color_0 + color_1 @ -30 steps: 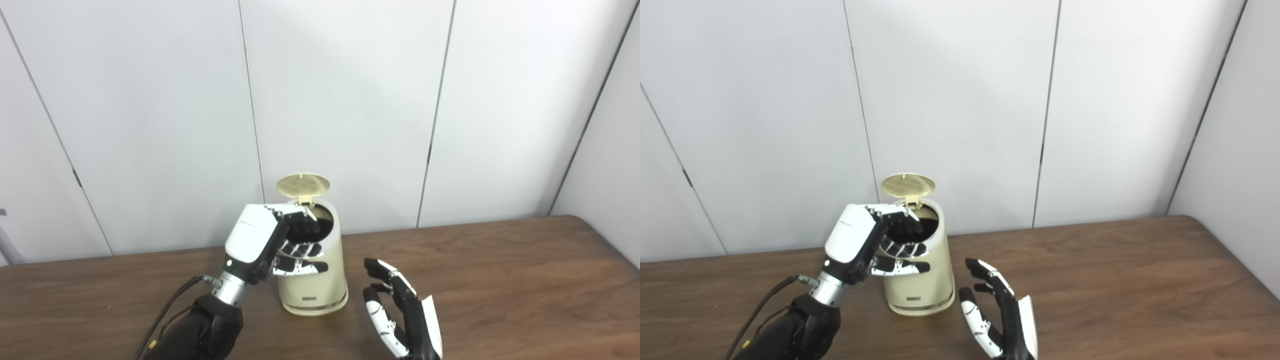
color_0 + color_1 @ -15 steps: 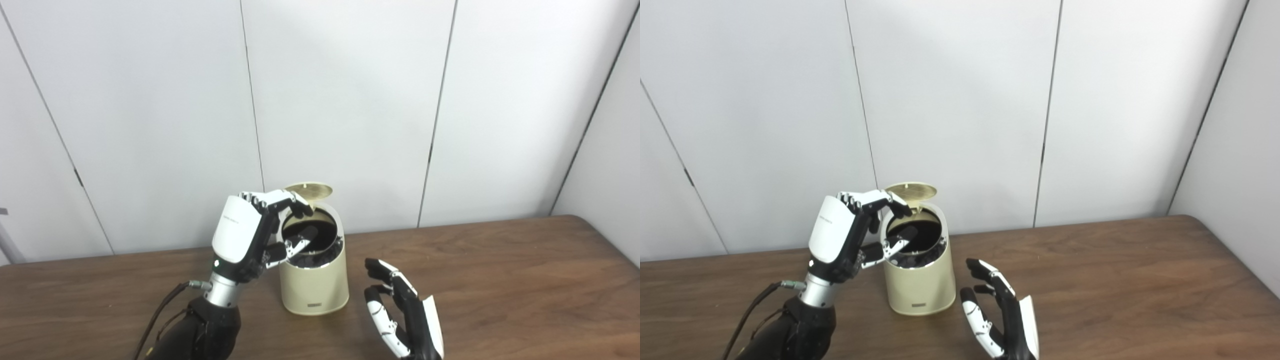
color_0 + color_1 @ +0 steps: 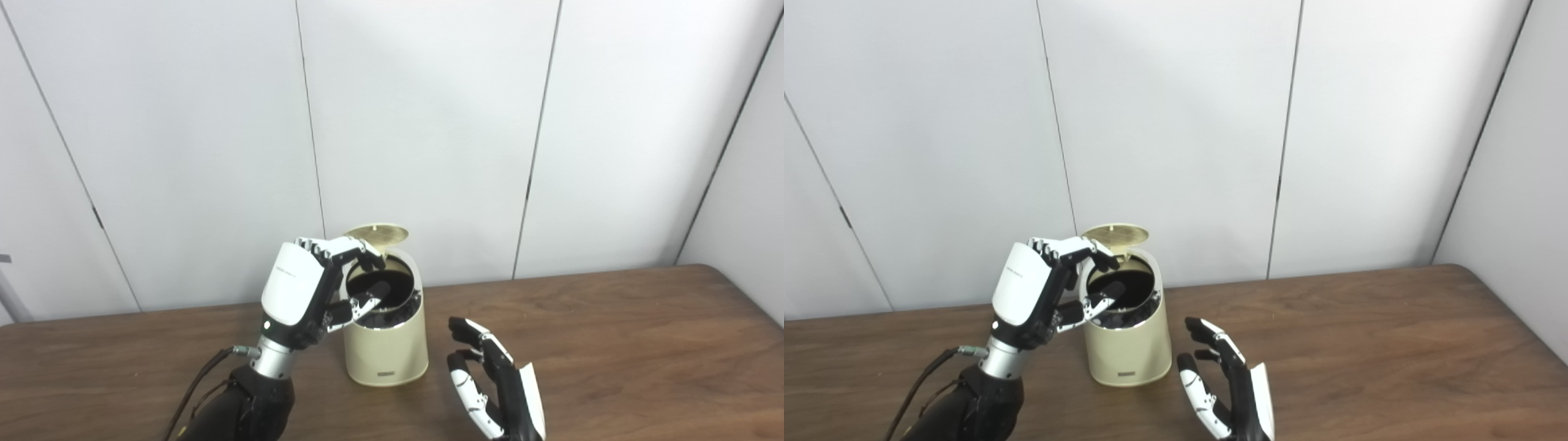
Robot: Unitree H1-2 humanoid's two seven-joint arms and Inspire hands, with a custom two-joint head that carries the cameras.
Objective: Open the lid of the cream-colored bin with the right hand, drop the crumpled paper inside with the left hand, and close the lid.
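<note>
Left hand (image 3: 306,294) is empty, fingers curled loose over the round cream bin (image 3: 386,343), lid (image 3: 378,233) half up. Right hand (image 3: 496,386) hovers half open over the wood table (image 3: 612,343).

left hand (image 3: 306,294) crowding bin (image 3: 386,349) mouth, lid (image 3: 376,233) overhanging, right hand (image 3: 496,392) clear beside

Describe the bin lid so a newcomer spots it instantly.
On the brown wooden table near the white wall stands a cream bin. Its lid is the round cream disc raised at the bin's back rim, above the dark opening, with the left robot hand reaching to it.
</note>
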